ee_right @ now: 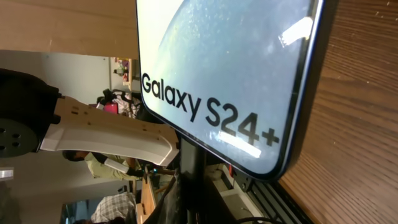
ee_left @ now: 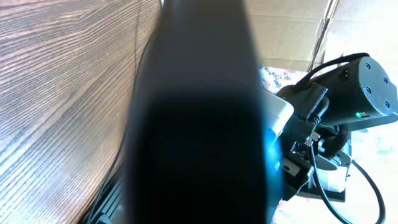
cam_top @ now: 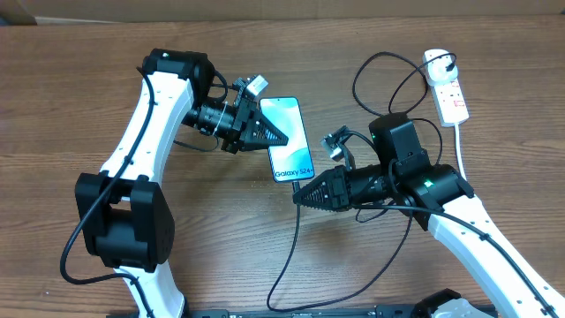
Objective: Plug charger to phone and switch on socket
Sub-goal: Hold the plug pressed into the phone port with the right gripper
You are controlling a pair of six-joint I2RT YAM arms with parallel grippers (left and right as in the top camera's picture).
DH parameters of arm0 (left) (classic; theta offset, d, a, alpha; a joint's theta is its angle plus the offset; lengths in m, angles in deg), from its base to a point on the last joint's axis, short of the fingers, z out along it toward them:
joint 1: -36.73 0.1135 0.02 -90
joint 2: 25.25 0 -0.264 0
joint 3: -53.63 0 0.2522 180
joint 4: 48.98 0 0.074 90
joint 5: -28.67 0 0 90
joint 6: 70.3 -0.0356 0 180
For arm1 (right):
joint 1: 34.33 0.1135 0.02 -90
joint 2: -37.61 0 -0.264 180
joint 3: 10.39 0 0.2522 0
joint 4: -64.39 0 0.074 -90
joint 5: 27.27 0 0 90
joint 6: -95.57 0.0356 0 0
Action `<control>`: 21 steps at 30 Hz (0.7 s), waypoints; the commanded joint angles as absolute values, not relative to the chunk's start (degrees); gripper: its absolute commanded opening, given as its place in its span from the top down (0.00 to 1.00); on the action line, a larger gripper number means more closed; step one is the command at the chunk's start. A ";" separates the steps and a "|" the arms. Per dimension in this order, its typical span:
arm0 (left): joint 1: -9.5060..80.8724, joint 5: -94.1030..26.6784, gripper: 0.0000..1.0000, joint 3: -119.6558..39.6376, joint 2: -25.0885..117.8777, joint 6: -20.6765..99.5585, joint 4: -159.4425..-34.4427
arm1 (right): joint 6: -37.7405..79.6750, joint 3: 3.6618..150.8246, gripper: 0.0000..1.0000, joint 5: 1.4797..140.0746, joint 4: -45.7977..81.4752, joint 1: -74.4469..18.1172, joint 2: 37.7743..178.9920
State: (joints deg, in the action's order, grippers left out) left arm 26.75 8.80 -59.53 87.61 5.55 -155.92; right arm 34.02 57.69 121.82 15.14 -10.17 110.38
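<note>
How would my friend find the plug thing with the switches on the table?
Look at the wooden table's top right corner from overhead. The socket lies there, a long white strip with red marks. Its thick white cord sets it apart from the thin black charger.

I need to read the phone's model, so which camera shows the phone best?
Right wrist view: the phone fills it, and Galaxy S24+ reads sharply on the lit screen. Overhead shows the whole phone, but small. Left wrist is mostly blocked by a dark blur; only a blue glow, probably the screen, shows.
</note>
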 commanded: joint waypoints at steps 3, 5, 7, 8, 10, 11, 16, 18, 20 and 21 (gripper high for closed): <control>24.66 8.65 0.96 -59.86 87.56 2.97 -157.67 | 34.13 59.48 0.95 117.63 18.83 -10.82 110.40; 24.66 8.56 0.96 -59.86 87.56 2.97 -157.65 | 34.13 59.48 0.94 117.63 18.92 -10.82 110.40; 24.66 8.56 0.96 -59.86 87.56 2.97 -157.65 | 34.13 59.48 0.93 117.63 18.90 -10.82 110.40; 24.66 8.56 0.96 -59.86 87.56 2.97 -157.63 | 34.13 59.48 0.93 117.65 18.90 -10.82 110.40; 24.70 8.58 0.96 -59.86 87.56 2.97 -157.63 | 34.13 59.48 0.92 117.67 18.90 -10.82 110.40; 24.70 8.58 0.96 -59.86 87.56 2.97 -157.63 | 34.13 59.48 0.92 117.67 18.90 -10.82 110.40; 24.70 8.58 0.96 -59.86 87.56 2.97 -157.56 | 34.13 59.48 0.90 117.67 18.90 -10.82 110.40; 24.72 8.62 0.96 -59.86 87.56 2.99 -157.13 | 34.13 59.48 0.84 117.69 18.90 -10.82 110.40; 24.72 8.67 0.96 -59.86 87.56 2.99 -156.91 | 34.13 59.48 0.78 117.69 18.90 -10.82 110.40; 24.72 8.73 0.96 -59.86 87.56 2.99 -156.75 | 34.15 59.48 0.76 117.69 18.88 -10.82 110.40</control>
State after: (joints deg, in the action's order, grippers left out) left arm 26.23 7.79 -59.59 87.61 5.25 -156.58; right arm 34.50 57.91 120.36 18.18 -10.38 110.43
